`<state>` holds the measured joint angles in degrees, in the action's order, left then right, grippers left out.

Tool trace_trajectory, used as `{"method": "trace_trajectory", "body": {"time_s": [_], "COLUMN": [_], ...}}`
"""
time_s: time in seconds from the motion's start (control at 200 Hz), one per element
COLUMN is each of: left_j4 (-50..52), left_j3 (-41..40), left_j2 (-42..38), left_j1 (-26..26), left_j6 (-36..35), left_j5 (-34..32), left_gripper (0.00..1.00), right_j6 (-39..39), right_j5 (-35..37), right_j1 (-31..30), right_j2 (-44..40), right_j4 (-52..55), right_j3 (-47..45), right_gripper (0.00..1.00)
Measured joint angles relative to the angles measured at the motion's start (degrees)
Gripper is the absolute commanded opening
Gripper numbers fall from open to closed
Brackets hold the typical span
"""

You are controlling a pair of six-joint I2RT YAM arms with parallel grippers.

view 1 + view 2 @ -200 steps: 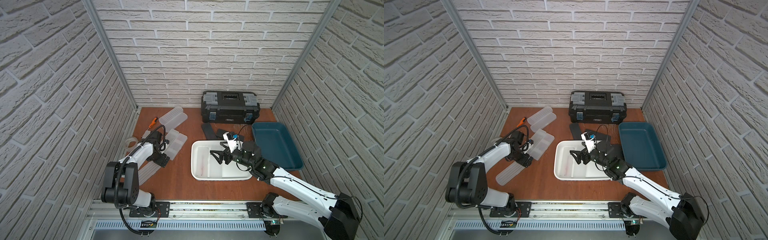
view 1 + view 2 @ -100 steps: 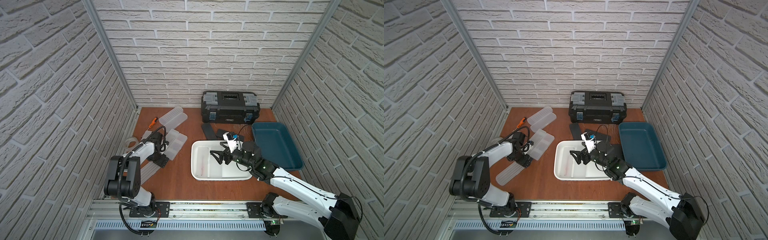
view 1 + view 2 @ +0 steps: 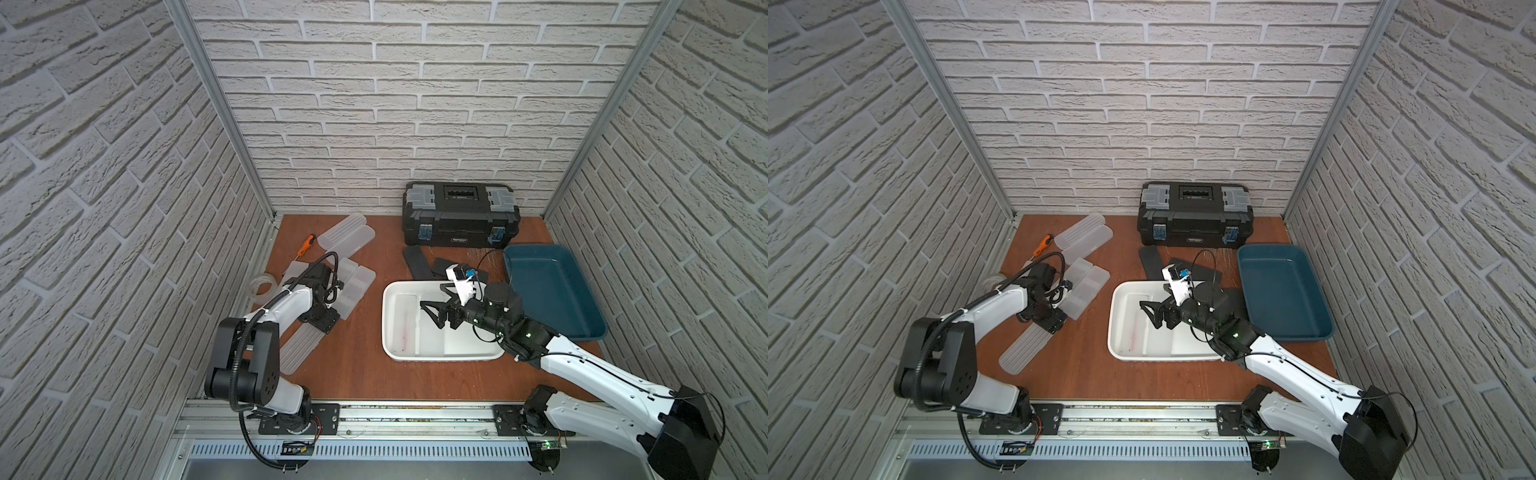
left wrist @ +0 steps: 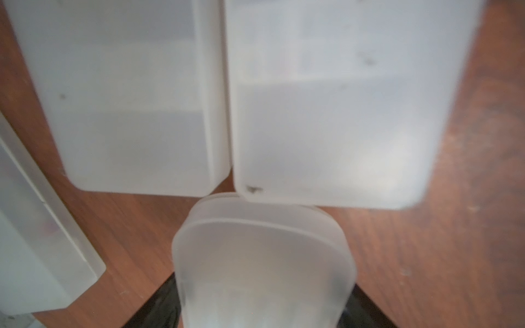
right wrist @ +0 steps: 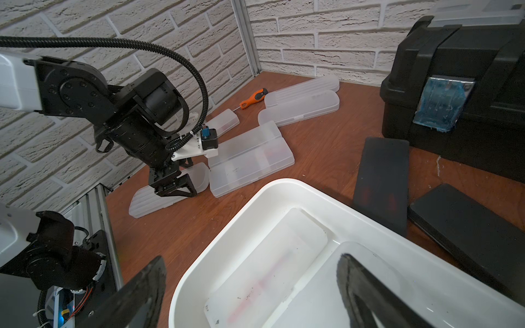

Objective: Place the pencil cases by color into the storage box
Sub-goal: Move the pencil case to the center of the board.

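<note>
My left gripper is down at the table's left and shut on one end of a ribbed frosted pencil case. In the left wrist view that case fills the space between the dark fingers. My right gripper hangs open over the white storage box with nothing between its fingers. Frosted cases lie inside that box. Two compartmented frosted cases lie just beyond the left gripper, and two more sit at the back left. Black cases lie behind the white box.
A teal tray stands right of the white box. A black toolbox sits against the back wall. An orange-handled screwdriver and a clear tape roll lie by the left wall.
The left gripper's jaws have closed from wide open onto the ribbed frosted case. The right arm has not moved.
</note>
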<state>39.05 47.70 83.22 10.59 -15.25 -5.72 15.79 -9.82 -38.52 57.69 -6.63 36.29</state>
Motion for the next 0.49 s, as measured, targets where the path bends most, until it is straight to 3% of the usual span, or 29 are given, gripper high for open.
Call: {"method": "trace_trajectory", "body": {"time_s": [0.265,0.495], "left_j4": [-0.1,-1.6], "left_j3": [1.0,4.5], "left_j2": [-2.9,-0.1], "left_j1": [9.9,14.8], "left_j6": [-0.2,-0.1], "left_j5": [2.2,4.5], "left_gripper": [0.69,0.71], "right_j6": [-0.2,-0.4], "right_j5": [1.6,6.1], "right_j1": [0.0,0.0], "right_j2": [0.9,-0.3], "right_j4": [0.0,-0.2], "right_j3": [0.0,-1.8], "right_gripper": [0.94,0.95]}}
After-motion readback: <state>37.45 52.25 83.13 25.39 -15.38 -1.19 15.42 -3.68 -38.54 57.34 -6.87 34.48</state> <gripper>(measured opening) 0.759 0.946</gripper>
